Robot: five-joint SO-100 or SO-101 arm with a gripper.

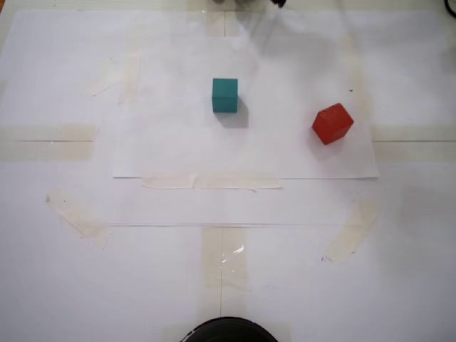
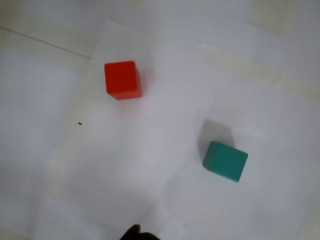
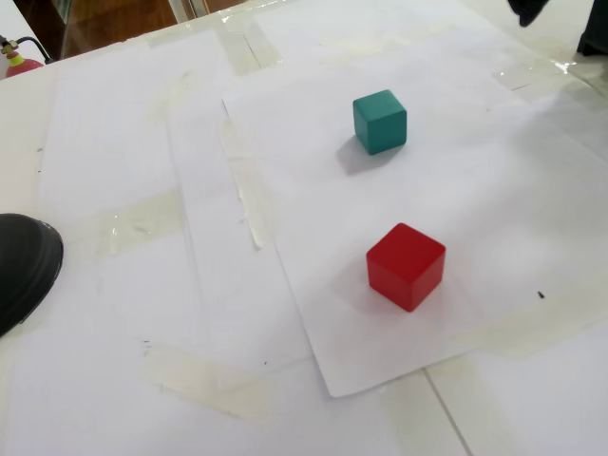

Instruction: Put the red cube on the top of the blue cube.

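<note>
The red cube (image 1: 332, 122) sits alone on the white paper, right of centre in a fixed view, and also shows as the red cube (image 3: 406, 265) and the red cube (image 2: 122, 79). The blue cube (image 1: 225, 95), teal in colour, rests apart from it, seen too as the blue cube (image 3: 380, 121) and the blue cube (image 2: 225, 160). Only dark tips of my gripper (image 3: 560, 24) reach into the top right corner of a fixed view, well away from both cubes and holding nothing I can see. How its jaws stand is cut off by the frame edge.
White paper sheets (image 1: 214, 199) taped down with beige tape (image 1: 210, 182) cover the table. A black rounded object (image 3: 24, 266) sits at the left edge of a fixed view and shows as the black rounded object (image 1: 228, 330) at the bottom edge.
</note>
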